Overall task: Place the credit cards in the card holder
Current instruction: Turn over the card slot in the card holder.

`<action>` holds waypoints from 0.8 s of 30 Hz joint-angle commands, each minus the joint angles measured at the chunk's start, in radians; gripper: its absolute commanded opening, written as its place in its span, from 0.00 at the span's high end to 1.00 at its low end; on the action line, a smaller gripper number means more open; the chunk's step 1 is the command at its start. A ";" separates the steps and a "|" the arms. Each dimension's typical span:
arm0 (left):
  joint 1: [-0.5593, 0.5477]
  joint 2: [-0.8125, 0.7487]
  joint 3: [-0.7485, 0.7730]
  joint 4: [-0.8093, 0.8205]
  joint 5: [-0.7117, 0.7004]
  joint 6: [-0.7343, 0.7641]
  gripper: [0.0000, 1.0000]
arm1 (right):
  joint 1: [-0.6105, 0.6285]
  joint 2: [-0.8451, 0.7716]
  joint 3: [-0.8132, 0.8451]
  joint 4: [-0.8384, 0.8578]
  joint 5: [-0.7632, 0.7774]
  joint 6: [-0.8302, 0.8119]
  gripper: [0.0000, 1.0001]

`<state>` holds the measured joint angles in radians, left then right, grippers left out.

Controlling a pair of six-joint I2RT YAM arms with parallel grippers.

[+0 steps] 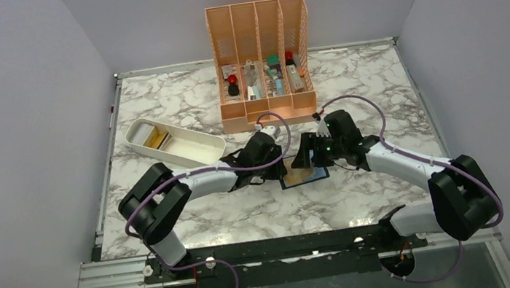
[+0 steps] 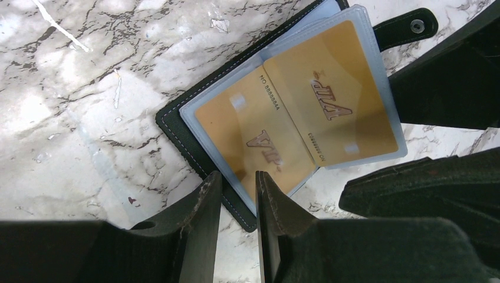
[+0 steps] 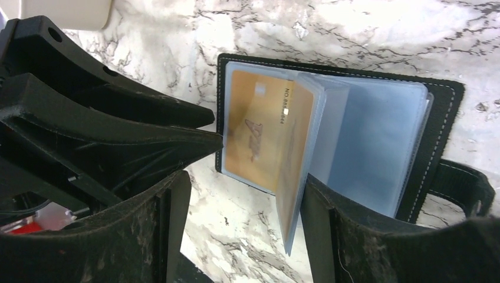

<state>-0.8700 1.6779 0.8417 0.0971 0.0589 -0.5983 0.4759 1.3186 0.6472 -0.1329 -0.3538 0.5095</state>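
Gold cards (image 2: 301, 118) inside open holder (image 2: 177, 127)

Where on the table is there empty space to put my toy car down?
Bare marble lies in front of the white tray, along the near edge, and right of the orange organiser. The middle is crowded: both pincers meet over the open card holder.

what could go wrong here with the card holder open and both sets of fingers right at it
1. The left gripper pinches only the edge of the card holder; it may slip free and let the holder slide.
2. One clear sleeve, holding a gold card, stands upright between the right gripper fingers; it could flop over or crease.
3. More cards wait in the white tray.
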 commanded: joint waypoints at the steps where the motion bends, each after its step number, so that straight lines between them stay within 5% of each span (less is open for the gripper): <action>1: 0.000 -0.048 -0.001 -0.024 -0.037 -0.005 0.70 | -0.003 -0.023 -0.015 0.046 -0.072 0.015 0.28; 15: 0.006 -0.088 0.021 -0.046 -0.051 -0.002 0.69 | -0.003 -0.042 -0.027 0.077 -0.098 0.031 0.29; 24: 0.009 -0.071 0.022 -0.043 -0.044 -0.003 0.69 | -0.003 -0.074 -0.059 0.088 -0.022 0.048 0.71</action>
<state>-0.8639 1.6176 0.8421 0.0574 0.0326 -0.5987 0.4759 1.2655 0.6064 -0.0696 -0.4183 0.5484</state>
